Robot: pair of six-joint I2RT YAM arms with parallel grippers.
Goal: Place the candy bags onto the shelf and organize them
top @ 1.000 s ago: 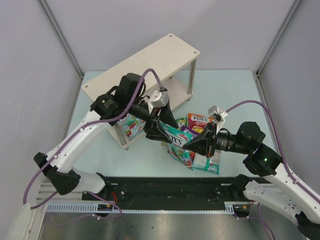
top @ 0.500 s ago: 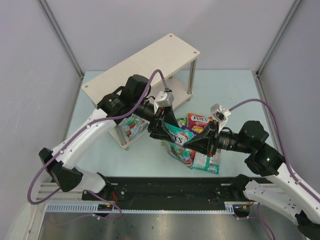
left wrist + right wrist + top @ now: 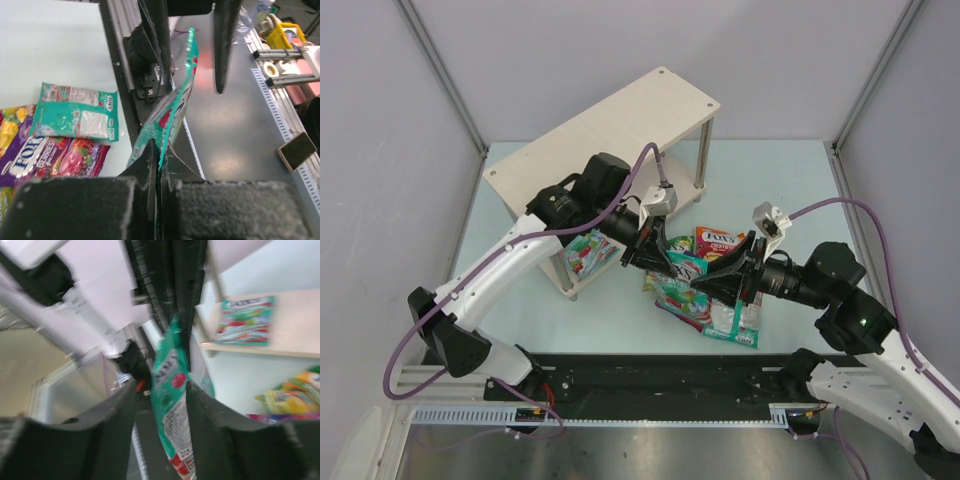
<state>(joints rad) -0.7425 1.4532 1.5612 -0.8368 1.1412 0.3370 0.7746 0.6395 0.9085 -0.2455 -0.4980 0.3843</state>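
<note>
A teal candy bag [image 3: 682, 268] hangs upright in the air between both grippers. My left gripper [image 3: 663, 262] is shut on its top edge; in the left wrist view the bag [image 3: 178, 102] runs away from the pinched jaws of that gripper [image 3: 160, 150]. My right gripper [image 3: 706, 283] stands open around the other end of the bag's top edge, fingers apart on either side of it. The pale wood shelf [image 3: 610, 125] stands behind, with one teal bag [image 3: 582, 250] lying on its lower board [image 3: 270, 347].
Several more candy bags lie on the table under the grippers: a red-orange one [image 3: 717, 240], a teal one [image 3: 735, 322] and a purple one [image 3: 50, 157]. A green-yellow bag [image 3: 295, 395] lies near the shelf's corner post. The black rail [image 3: 660, 375] runs along the near edge.
The left gripper moved right and shut on the hanging teal bag. The right gripper, which was shut on that bag, has opened.
</note>
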